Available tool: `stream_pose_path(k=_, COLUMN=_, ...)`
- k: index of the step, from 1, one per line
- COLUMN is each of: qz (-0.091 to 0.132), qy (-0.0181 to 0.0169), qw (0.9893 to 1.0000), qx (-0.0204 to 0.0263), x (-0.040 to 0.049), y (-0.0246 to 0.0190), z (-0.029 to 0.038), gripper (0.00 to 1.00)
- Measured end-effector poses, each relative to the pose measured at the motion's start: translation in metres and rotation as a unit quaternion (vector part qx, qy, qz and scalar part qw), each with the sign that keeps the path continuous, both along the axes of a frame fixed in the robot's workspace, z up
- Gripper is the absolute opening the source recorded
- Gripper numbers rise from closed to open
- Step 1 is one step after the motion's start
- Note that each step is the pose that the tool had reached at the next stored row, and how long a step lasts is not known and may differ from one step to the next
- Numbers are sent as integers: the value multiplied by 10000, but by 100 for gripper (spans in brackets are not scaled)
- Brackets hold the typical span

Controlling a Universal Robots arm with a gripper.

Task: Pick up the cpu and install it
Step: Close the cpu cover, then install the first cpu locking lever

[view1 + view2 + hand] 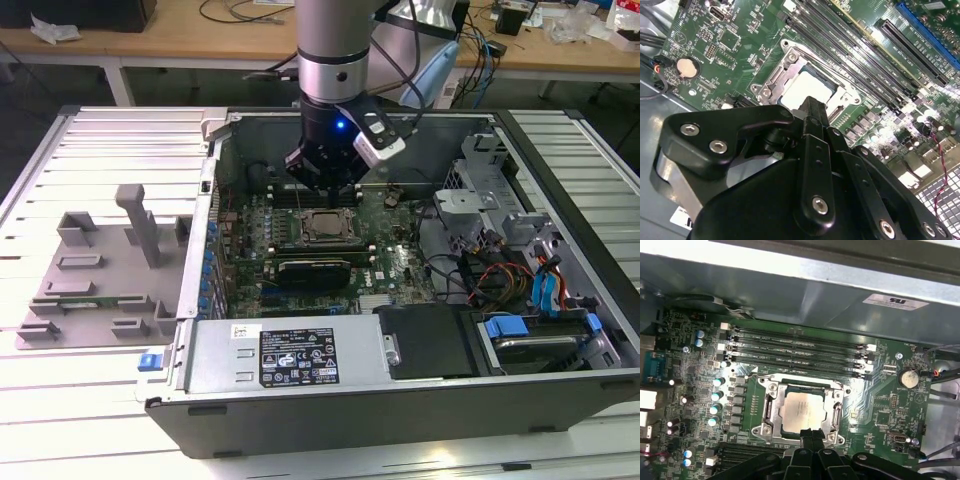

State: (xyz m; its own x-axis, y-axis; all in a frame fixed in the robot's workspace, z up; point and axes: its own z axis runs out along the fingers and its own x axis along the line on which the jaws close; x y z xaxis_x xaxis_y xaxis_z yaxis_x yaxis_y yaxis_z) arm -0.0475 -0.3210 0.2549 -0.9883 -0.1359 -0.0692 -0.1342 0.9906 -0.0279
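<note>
Your black gripper (810, 433) hovers over the green motherboard (880, 407), jaws pressed together. The flat silvery square cpu (800, 410) lies inside the metal socket frame (769, 405) just beneath it.

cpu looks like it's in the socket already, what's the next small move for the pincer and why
Probably a short straight lift. In the first wrist view the cpu lies flat inside the socket frame, and the pincer is shut, holding nothing, its tip just over the frame's edge; rising would clear it without nudging the cpu.
</note>
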Motion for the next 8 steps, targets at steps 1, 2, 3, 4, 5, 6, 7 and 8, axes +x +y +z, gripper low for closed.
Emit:
stream_pose_path(k=1, qz=0, qy=0, qw=10000, qx=0, x=2, y=0, z=0, gripper=11)
stream_pose_path(k=2, qz=0, qy=0, qw=10000, qx=0, x=3, y=0, z=0, gripper=11)
stream_pose_path(k=3, qz=0, qy=0, qw=10000, qx=0, x=4, y=0, z=0, gripper=11)
stream_pose_path(k=4, qz=0, qy=0, qw=10000, qx=0, x=7, y=0, z=0, gripper=11)
stream_pose_path(k=5, qz=0, qy=0, qw=10000, qx=0, x=11, y=0, z=0, gripper=11)
stream_pose_path(k=6, qz=0, qy=0, qw=10000, qx=0, x=12, y=0, z=0, gripper=11)
stream_pose_path(k=7, qz=0, qy=0, qw=10000, qx=0, x=14, y=0, z=0, gripper=11)
stream_pose_path(k=8, qz=0, qy=0, qw=10000, qx=0, x=16, y=0, z=0, gripper=11)
